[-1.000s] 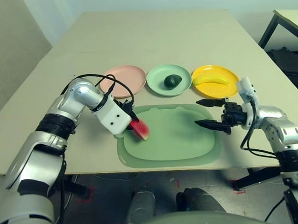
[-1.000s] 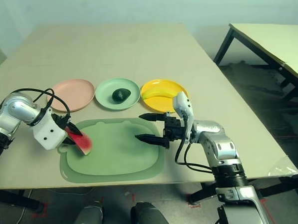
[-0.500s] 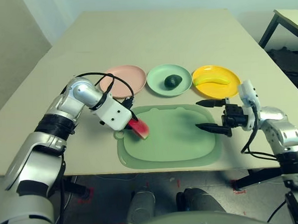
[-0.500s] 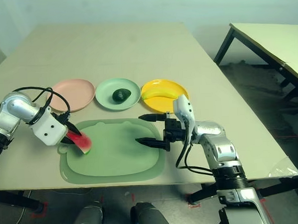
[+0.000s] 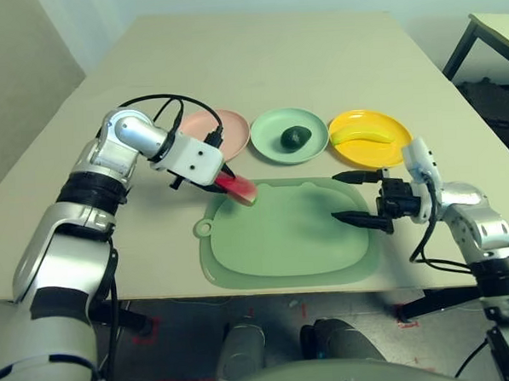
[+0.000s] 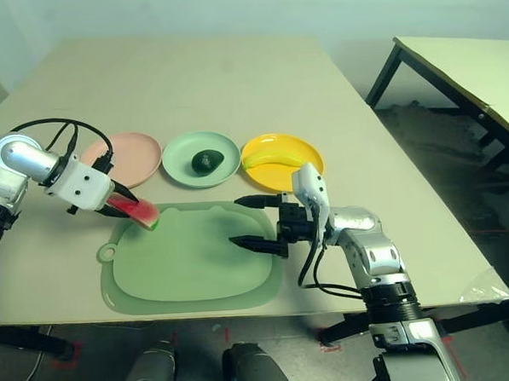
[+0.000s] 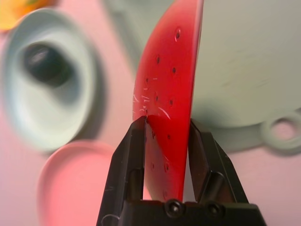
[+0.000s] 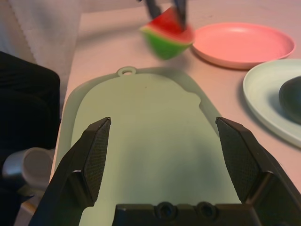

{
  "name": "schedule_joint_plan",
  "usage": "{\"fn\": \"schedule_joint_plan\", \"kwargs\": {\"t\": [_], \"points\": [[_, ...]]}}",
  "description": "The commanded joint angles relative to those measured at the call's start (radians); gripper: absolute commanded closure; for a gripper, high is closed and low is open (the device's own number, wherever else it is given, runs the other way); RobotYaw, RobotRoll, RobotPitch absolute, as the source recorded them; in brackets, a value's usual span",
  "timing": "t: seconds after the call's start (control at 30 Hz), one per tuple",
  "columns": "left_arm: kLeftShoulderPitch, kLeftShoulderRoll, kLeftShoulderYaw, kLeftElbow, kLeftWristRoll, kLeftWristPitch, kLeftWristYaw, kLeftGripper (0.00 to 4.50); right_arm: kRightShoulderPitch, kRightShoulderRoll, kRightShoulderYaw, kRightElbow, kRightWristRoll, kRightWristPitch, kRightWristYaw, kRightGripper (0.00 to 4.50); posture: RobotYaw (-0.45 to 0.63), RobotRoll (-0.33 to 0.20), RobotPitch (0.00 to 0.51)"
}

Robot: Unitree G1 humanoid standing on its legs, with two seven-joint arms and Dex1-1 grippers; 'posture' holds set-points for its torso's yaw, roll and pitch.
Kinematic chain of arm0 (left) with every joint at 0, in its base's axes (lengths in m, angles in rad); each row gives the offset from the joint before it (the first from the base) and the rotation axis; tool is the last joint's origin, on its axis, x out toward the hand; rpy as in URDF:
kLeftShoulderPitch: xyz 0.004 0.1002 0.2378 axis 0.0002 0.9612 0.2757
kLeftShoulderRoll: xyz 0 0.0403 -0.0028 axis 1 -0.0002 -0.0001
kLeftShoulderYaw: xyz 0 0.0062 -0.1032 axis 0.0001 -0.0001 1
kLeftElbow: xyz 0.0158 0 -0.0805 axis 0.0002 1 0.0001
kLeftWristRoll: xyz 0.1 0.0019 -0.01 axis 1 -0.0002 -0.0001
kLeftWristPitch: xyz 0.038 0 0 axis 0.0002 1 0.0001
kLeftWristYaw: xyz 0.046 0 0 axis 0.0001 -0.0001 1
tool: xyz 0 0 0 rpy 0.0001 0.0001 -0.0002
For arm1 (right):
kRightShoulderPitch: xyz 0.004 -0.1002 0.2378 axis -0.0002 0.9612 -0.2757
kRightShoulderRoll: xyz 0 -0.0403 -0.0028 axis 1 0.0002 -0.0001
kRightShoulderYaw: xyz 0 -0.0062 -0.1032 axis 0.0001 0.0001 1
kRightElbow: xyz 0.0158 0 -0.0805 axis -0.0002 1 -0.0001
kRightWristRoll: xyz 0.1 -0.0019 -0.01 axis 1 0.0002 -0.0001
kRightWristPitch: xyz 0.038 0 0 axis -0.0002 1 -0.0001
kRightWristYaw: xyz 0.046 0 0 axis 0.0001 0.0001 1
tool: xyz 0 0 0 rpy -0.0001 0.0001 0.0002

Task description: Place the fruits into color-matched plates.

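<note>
We are seeing the watermelon (image 5: pixel 238 188) now lifted off the mat (image 5: pixel 287 236); a second ago it was lying low on the mat's left part, near the edge. Now it is hanging over the mat's far-left corner, just beside the pink plate (image 5: pixel 215 129) but not yet over it. The left gripper (image 7: pixel 165 141) is clamping the wedge, its fingers (image 7: pixel 129 165) pressing both red faces, rind pointing away from the wrist. We are judging the pick as done and the carry to the pink plate as under way; the drop is the last step left.

The right gripper (image 5: pixel 350 196) is staying where it was, over the mat's right edge, fingers (image 8: pixel 94 153) spread wide and grasping nothing.

Counting:
- fruits: three. The watermelon is in the air, the avocado (image 5: pixel 295 137) is lying in the green plate (image 5: pixel 264 132), the banana (image 5: pixel 361 135) is lying in the yellow plate (image 5: pixel 389 153).
- plates: three, in a row across the desk (image 5: pixel 256 62) beyond the mat; pink, green, yellow going left to right. The pink one is bare.
- mat: one, nothing lying on it now.
- grippers: two.

So two of three fruits are already sitting in matching plates, and the red one is heading for pink.
</note>
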Motion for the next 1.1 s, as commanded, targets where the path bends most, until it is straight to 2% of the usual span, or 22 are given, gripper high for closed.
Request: {"fn": "schedule_joint_plan", "kwargs": {"t": [0.03,0.13,0.23,0.43,0.67,1.1], "points": [[-0.064,-0.003,-0.008,0.135,0.120,-0.027,0.157,3.23,0.018,0.019,-0.003,-0.030,0.004,-0.019,-0.044,0.00,0.08,0.000,0.106],[-0.124,-0.009,-0.043,0.250,0.244,0.009,0.360,3.23,0.046,0.037,-0.001,-0.071,0.006,-0.018,-0.084,0.00,0.08,0.000,0.107],[-0.157,-0.025,-0.074,0.328,0.329,0.050,0.498,3.23,0.066,0.039,0.002,-0.094,0.009,-0.012,-0.103,0.00,0.07,0.000,0.109],[-0.176,-0.080,-0.109,0.416,0.430,0.143,0.688,3.23,0.079,0.039,0.004,-0.125,0.020,0.008,-0.130,0.00,0.07,0.000,0.111],[-0.151,-0.129,-0.112,0.448,0.477,0.198,0.755,3.23,0.077,0.036,0.004,-0.133,0.024,0.021,-0.147,0.00,0.06,0.000,0.113],[-0.115,-0.146,-0.108,0.454,0.506,0.211,0.779,3.23,0.090,0.045,0.012,-0.142,0.024,0.029,-0.166,0.00,0.05,0.000,0.112]]}}
